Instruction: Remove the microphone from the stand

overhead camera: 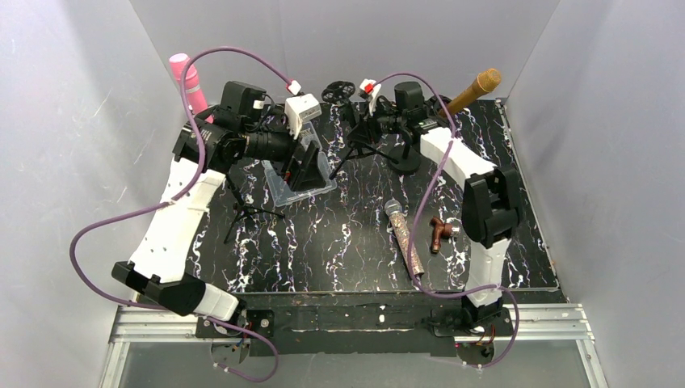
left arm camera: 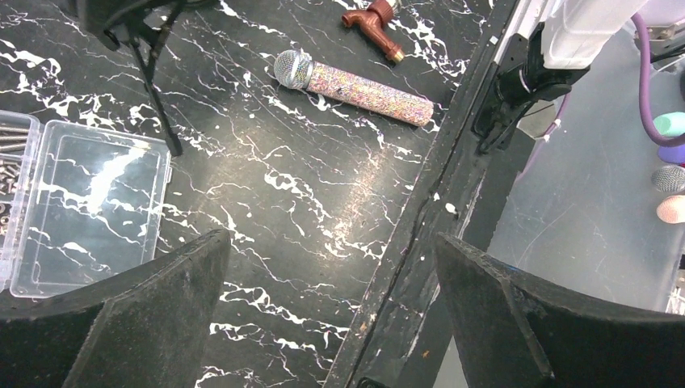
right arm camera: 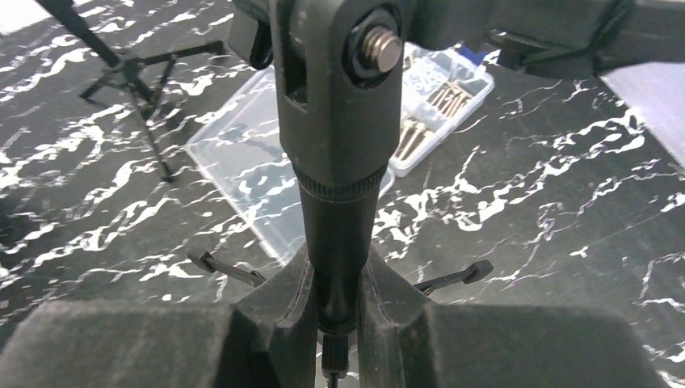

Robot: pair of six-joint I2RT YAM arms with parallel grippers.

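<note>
Two arms reach over the black, white-veined table, the left one toward the far left and the right one toward the far middle.

The left gripper hangs above the table with its jaws spread wide. Its wrist view shows only bare tabletop between the fingers, so it has hold of nothing.

The right gripper is clamped on the black pole of a tripod stand. In the right wrist view the two pads press against the pole from either side. The stand's jointed head with its screw rises just above them, and two thin legs splay out below.

A clear plastic box lies open on the table under the left gripper, to the left of the held stand. Screws fill the small compartments of its far half.

A second tripod stands at the left, partly hidden by the left arm. A pink microphone rises behind that arm at the far left.

A gold microphone tilts up toward the far right corner. Its lower end is hidden behind the right arm, so I cannot tell what carries it.

The glittery microphone lies flat on the table at the near right, well apart from the stands. Its silver mesh head points to the far side.

A small brown tap lies just to its right.
</note>
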